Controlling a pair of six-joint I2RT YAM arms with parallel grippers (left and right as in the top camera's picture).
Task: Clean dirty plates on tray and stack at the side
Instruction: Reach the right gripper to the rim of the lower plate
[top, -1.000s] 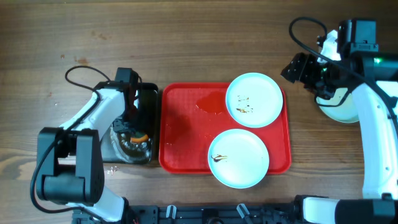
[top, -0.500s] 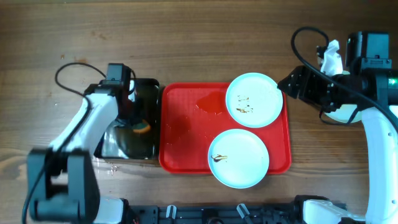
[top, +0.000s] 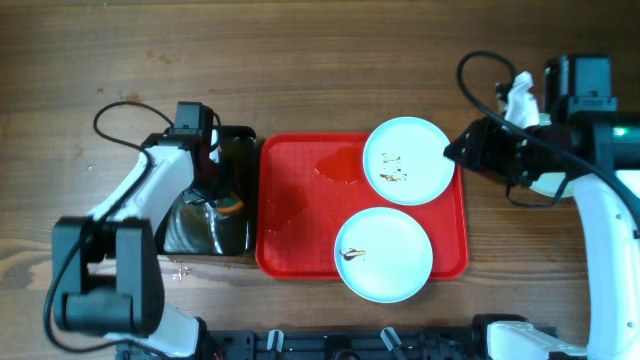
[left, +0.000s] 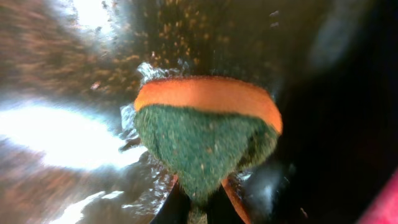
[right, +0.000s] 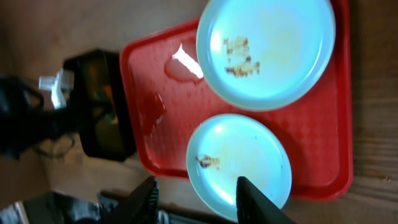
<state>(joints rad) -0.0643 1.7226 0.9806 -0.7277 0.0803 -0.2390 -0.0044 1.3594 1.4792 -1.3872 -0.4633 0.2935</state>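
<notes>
Left clamped on sponge over the pan; right jaws apart and empty, facing the tray.

Left gripper (left: 200, 210) pinches the sponge (left: 205, 140) at its near end: green scrub face toward the wrist camera, orange layer along the far edge, wet black pan (left: 62, 155) just beyond the jaws. Right gripper (right: 196, 190) has its fingers spread with nothing between them. The red tray (right: 168, 106) lies ahead of those jaws with two plates on it: near plate (right: 239, 165) right off the fingertips, one brown smear; far plate (right: 267, 50) just beyond it, brown specks near its middle. Third plate (top: 556, 184) is off the tray, behind the right jaws, mostly hidden under the arm.
</notes>
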